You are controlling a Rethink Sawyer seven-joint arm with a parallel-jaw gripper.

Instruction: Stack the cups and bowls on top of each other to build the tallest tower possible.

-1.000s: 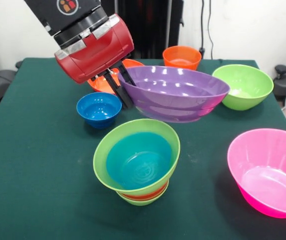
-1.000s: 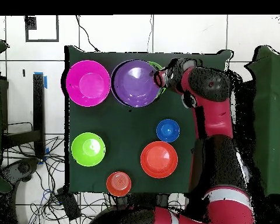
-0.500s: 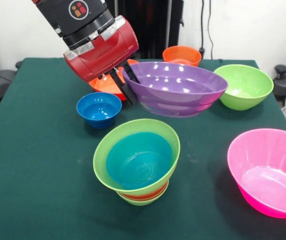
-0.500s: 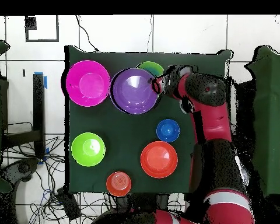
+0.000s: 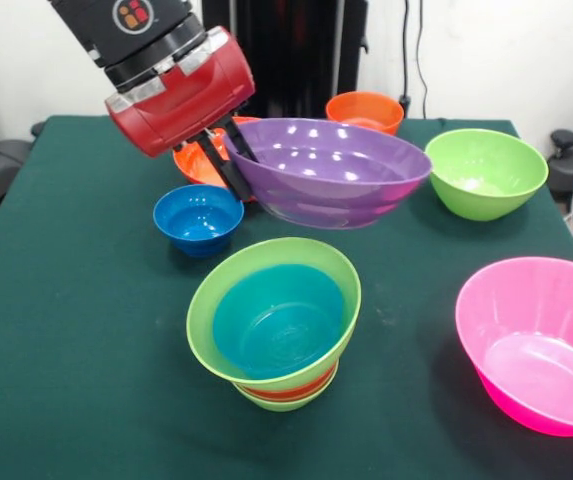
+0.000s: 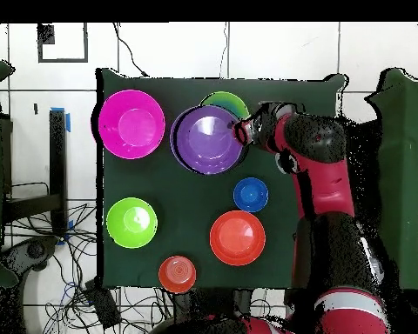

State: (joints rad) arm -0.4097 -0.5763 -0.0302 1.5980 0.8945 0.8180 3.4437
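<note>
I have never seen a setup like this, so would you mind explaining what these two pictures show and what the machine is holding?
A red and black robot arm works at a green table. One picture faces it across the table; the other looks straight down. Its tool pinches the rim of a wide purple bowl, held tilted in the air. Below stands the tower: nested bowls with a lime green rim, blue inside. Loose on the table are a pink bowl, a lime green bowl, a small blue bowl and two orange bowls.
</note>
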